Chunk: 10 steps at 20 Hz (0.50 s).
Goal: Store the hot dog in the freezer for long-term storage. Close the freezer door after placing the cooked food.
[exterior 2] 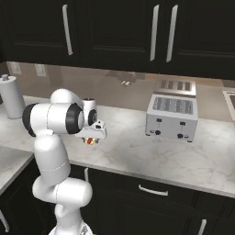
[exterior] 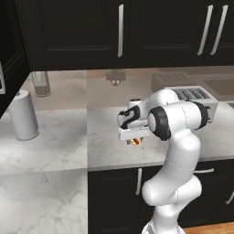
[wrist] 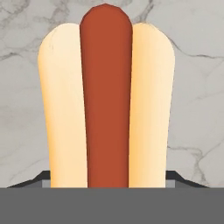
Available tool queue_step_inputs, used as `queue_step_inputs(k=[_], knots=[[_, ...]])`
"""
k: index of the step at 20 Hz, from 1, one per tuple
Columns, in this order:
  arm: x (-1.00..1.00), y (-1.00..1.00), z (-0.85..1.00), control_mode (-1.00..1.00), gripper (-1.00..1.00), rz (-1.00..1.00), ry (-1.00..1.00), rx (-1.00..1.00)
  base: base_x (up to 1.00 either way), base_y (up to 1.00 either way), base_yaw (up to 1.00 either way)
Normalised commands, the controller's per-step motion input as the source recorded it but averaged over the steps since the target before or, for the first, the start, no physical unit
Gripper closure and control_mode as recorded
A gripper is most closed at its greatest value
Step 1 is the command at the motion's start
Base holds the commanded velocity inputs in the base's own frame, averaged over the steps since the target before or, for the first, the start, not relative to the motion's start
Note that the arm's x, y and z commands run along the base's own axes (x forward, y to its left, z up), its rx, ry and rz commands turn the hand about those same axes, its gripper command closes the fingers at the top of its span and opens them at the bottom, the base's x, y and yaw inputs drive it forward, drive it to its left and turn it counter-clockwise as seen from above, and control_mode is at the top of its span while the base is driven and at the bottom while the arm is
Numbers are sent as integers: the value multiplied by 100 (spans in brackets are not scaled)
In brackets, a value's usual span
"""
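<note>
So, left to right in the left base view: paper towel roll (exterior: 22, 115) at the far left of the marble counter (exterior: 59, 137), then the gripper (exterior: 133, 140) hanging low over the counter's middle, then the toaster (exterior: 201, 98) behind the arm at the right. The hot dog (wrist: 106, 98) sits right under the hand, held between the fingers above the marble; the hand view looks straight down its length, sausage centred between the bun halves.

Step in hand, I'd judge, is carrying the hot dog to the freezer. Do it well by keeping the hand steady and holding the bun gently across its width (soft bun, likely to squash or slip).

Hard to make out: the fingertips are not clearly visible, so I cannot tell how wide the claw stands. From the base views the hot dog is just a small red-tan speck (exterior 2: 90, 140) beneath the hand.
</note>
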Motion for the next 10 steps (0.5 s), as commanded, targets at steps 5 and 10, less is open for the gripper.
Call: queue_step_inputs(k=[5,10], knots=[[-19,0,3,-100,100,-2,0,0,0,0,0],[-66,0,40,-100,100,-5,0,0,0,0,0]])
